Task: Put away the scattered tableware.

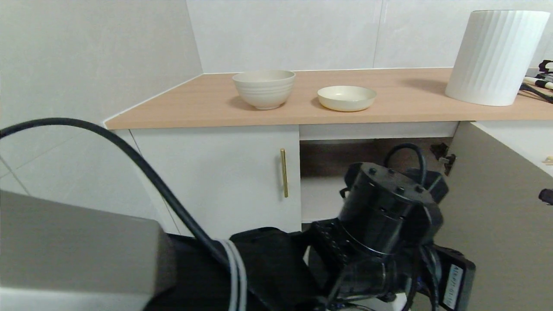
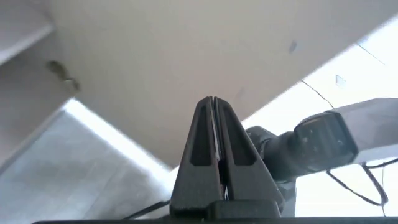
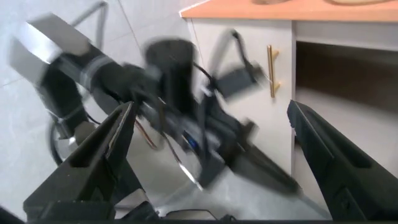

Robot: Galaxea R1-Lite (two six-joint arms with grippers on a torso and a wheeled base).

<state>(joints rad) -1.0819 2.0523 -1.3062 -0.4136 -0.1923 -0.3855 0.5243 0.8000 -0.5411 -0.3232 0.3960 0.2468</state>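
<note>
A cream ribbed bowl point(image 1: 263, 88) and a shallow cream dish point(image 1: 346, 98) stand side by side on the wooden counter point(image 1: 194, 108), apart from each other. My left arm's black wrist point(image 1: 389, 216) hangs low in front of the open cabinet, well below both dishes. In the left wrist view my left gripper point(image 2: 212, 102) is shut with nothing between its fingers, facing a pale panel. My right gripper point(image 3: 210, 109) is open wide and empty, facing the left arm point(image 3: 180, 93) and the cabinet front.
A tall white ribbed container point(image 1: 497, 56) stands at the counter's right, with utensils point(image 1: 538, 82) beside it. Below, the left cabinet door with a gold handle point(image 1: 284, 172) is shut. The right door point(image 1: 497, 207) is swung open, showing a pale shelf point(image 1: 322, 198).
</note>
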